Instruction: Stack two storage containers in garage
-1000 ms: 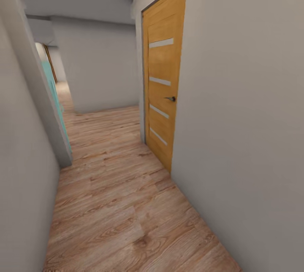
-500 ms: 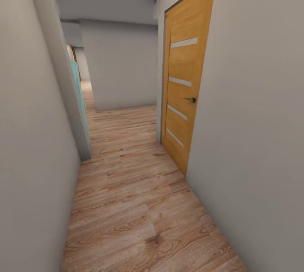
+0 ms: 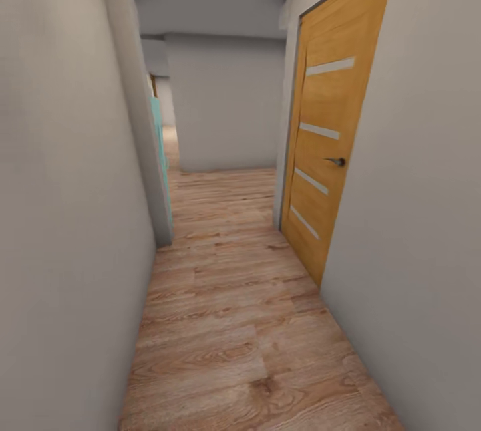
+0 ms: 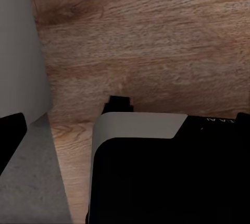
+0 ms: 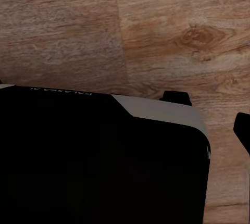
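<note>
Head view looks down a narrow hallway, and neither storage container nor the garage can be seen here; what shows is a corridor with a light wood plank floor (image 3: 227, 324) running away from the camera. On the right stands a closed orange-brown wooden door (image 3: 331, 157) with four pale horizontal strips set into it and a small dark handle (image 3: 337, 162) at mid height. A plain pale grey wall (image 3: 427, 217) flanks the door on the near side. On the left a second pale grey wall (image 3: 67, 217) runs close alongside the floor and ends at a corner, past which a teal panel (image 3: 158, 137) shows edge-on. Straight ahead the hallway meets a grey far wall (image 3: 224, 110), with a passage opening to its left where the plank floor carries on.

In the left wrist view, the black and pale grey body of the robot base (image 4: 156, 172) sits over the wood planks, with the grey wall (image 4: 21, 47) just beside it. A dark piece at the picture's edge may be part of the left tool, but I cannot tell how wide it stands.

In the right wrist view, the same black body with a pale grey rim (image 5: 104, 156) lies above the plank floor (image 5: 156, 31). A dark shape at the edge may belong to the right tool; its state cannot be told, and nothing is seen in its grasp.
</note>
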Motion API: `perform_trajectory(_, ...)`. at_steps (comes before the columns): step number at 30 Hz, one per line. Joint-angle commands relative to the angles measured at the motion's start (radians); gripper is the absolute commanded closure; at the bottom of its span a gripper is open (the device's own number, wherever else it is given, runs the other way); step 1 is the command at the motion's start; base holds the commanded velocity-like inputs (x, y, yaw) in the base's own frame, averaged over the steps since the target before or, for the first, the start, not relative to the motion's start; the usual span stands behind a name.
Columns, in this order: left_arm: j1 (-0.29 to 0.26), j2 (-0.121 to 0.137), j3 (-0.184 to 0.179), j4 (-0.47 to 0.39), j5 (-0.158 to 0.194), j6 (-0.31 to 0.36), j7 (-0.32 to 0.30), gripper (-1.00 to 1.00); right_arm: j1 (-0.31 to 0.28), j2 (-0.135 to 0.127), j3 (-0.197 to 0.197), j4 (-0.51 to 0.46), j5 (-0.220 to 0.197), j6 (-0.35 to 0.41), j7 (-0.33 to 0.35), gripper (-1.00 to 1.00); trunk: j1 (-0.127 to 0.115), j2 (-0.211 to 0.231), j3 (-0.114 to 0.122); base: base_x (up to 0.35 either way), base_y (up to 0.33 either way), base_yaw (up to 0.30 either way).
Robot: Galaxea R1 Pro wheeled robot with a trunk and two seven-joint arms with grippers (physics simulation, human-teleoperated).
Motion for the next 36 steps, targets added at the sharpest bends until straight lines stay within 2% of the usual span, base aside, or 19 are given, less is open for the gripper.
perform_trajectory(1, -0.001, 0.000, 0.002, 0.000, 0.006, 0.004, 0.001, -1.00, -0.001, 0.001, 0.008, 0.003, -0.008, -0.005, -0.001, -1.00, 0.000, -0.001, -0.001, 0.203, 0.000, 0.285)
perform_trajectory(12, -0.001, 0.002, 0.001, 0.000, 0.003, 0.004, 0.000, -1.00, -0.001, 0.001, 0.008, 0.003, -0.009, -0.005, -0.001, -1.00, 0.000, -0.001, -0.001, 0.300, 0.000, 0.250)
perform_trajectory(18, -0.001, 0.000, 0.001, -0.001, 0.001, 0.004, 0.000, -1.00, -0.001, 0.000, 0.008, 0.003, -0.010, -0.006, -0.001, -1.00, 0.000, -0.001, -0.001, 0.318, 0.000, 0.029)
perform_trajectory(25, -0.001, -0.001, 0.001, -0.001, -0.001, 0.004, -0.001, -1.00, -0.001, -0.019, 0.008, 0.003, -0.014, -0.005, 0.000, -1.00, 0.000, -0.001, -0.001, 0.318, 0.000, 0.002)
perform_trajectory(36, -0.001, -0.001, 0.001, -0.001, -0.001, 0.004, -0.001, -1.00, -0.001, -0.021, 0.008, 0.003, -0.014, -0.005, 0.000, -1.00, 0.000, -0.001, -0.001, 0.318, -0.083, 0.000)
